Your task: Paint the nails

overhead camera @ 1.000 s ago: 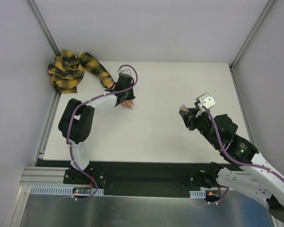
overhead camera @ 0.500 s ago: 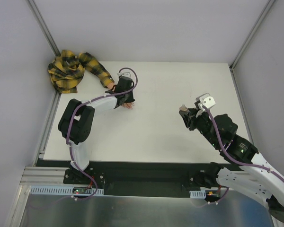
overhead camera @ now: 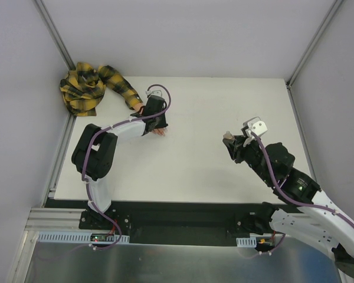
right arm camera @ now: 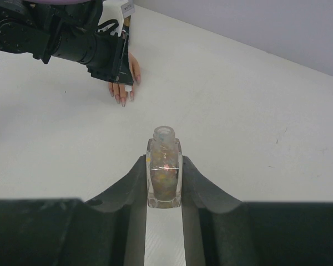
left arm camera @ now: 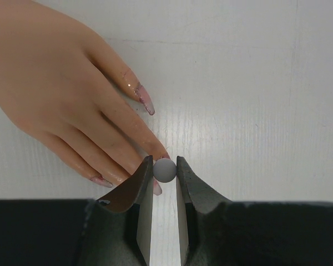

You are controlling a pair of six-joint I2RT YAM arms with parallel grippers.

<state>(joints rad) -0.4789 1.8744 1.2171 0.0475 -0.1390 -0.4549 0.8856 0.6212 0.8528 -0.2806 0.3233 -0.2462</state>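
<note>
Left pincer [left arm camera: 164,164] is clamping a small grey round knob [left arm camera: 165,171] between its fingertips, hanging right over the peach-skinned mannequin hand [left arm camera: 55,83], which is lying flat on the white counter [left arm camera: 255,111]. The pinkish-red pointed nails [left arm camera: 146,103] are fanning toward the pincer. One is sitting at 11 o'clock of the knob, apart from it. One fingertip is running right under the knob, only a sliver of its nail showing in the gap. Another is lying at 9 o'clock, just beside a pincer finger.

From above, the hand is resting at 10 o'clock on the counter, and its yellow-and-black plaid sleeve [overhead camera: 91,87] is bunching at the far-left corner against the wall rail.

Right pincer [right arm camera: 164,160] is squeezing a small clear glass polish bottle [right arm camera: 164,180], mouth uncapped. It is sitting well apart, at 3 o'clock of the hand. Bare counter is stretching between them and on toward the far and right edges.
</note>
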